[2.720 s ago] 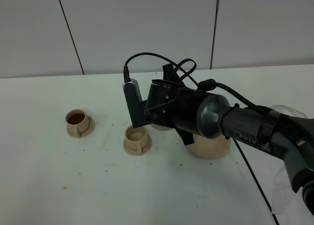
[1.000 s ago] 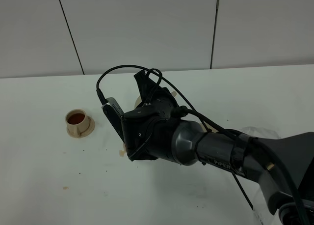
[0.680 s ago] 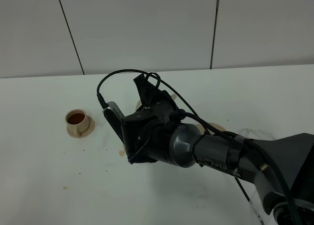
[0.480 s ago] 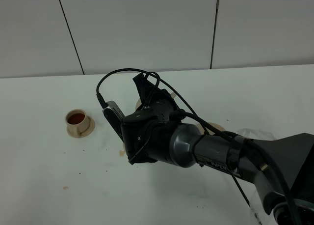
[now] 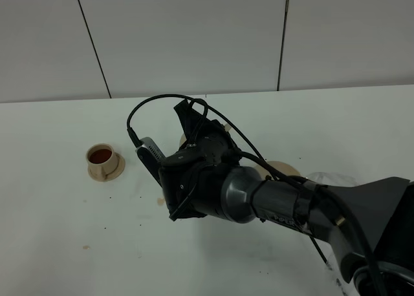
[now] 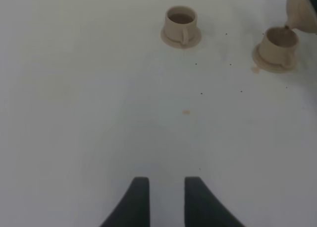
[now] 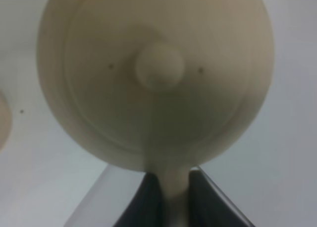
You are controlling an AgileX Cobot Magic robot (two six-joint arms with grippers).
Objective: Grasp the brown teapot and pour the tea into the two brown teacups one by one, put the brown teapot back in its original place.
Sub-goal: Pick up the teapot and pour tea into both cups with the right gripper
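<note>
In the right wrist view my right gripper (image 7: 168, 193) is shut on the loop handle of the brown teapot (image 7: 158, 73), whose domed lid and knob fill the picture. In the left wrist view the teapot's spout (image 6: 301, 11) tips over the second brown teacup (image 6: 280, 42) on its small saucer. The first teacup (image 5: 101, 158) holds dark tea on its saucer; it also shows in the left wrist view (image 6: 181, 23). In the high view the right arm (image 5: 213, 179) hides the second cup and most of the teapot. The wide saucer (image 5: 283, 168) peeks out behind the arm. My left gripper (image 6: 166, 199) is open and empty, low over the table.
Small tan drops lie on the white table: one beside the second cup's saucer (image 6: 255, 70) and one nearer my left gripper (image 6: 185, 111). A crumpled clear plastic sheet (image 5: 336, 179) lies at the right. A tiled wall stands behind the table.
Since 2.7 s ago the right arm has moved the teapot a little left and tipped it over the second cup. In the last second it has barely shifted.
</note>
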